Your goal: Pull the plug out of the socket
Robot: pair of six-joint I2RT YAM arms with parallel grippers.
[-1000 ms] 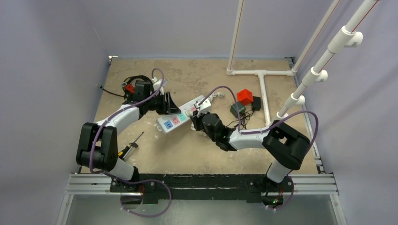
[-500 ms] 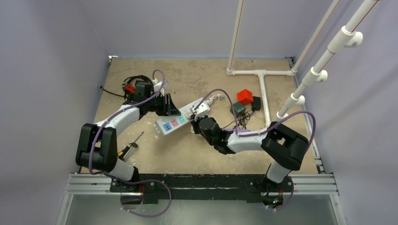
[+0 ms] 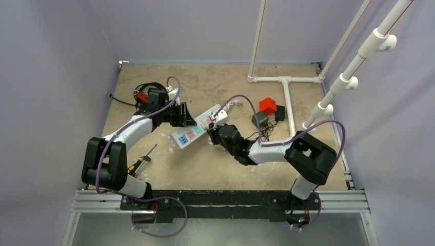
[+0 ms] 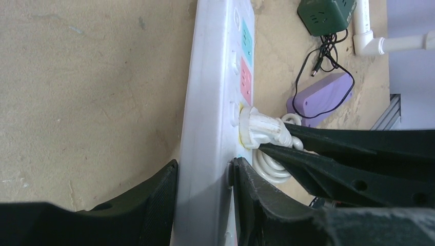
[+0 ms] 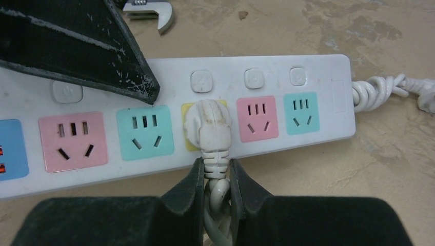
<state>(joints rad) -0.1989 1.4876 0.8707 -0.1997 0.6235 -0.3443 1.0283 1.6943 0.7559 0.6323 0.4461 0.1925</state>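
Because the socket (image 3: 187, 134) is held up slantwise over the middle of the table (image 3: 215, 169), it is the first worry. The left gripper (image 4: 205, 169) clamps it across its thickness, one finger on the outlet face and one on the back, and if that hold is weak the whole socket would likely move with the pull. The plug (image 5: 208, 120) sits fully home in the yellow outlet (image 5: 186, 144). The right gripper (image 5: 215, 171) pinches not its body but the ribbed neck of the cord (image 5: 216, 161) just below, so the fingers may slip down the cord or strain it rather than free the pins. Counted: one table, one socket, two grippers, six coloured outlets (image 5: 145, 134) in the right wrist view (the blue one cut by the frame edge), one plug, four switch buttons (image 5: 254, 78) showing.
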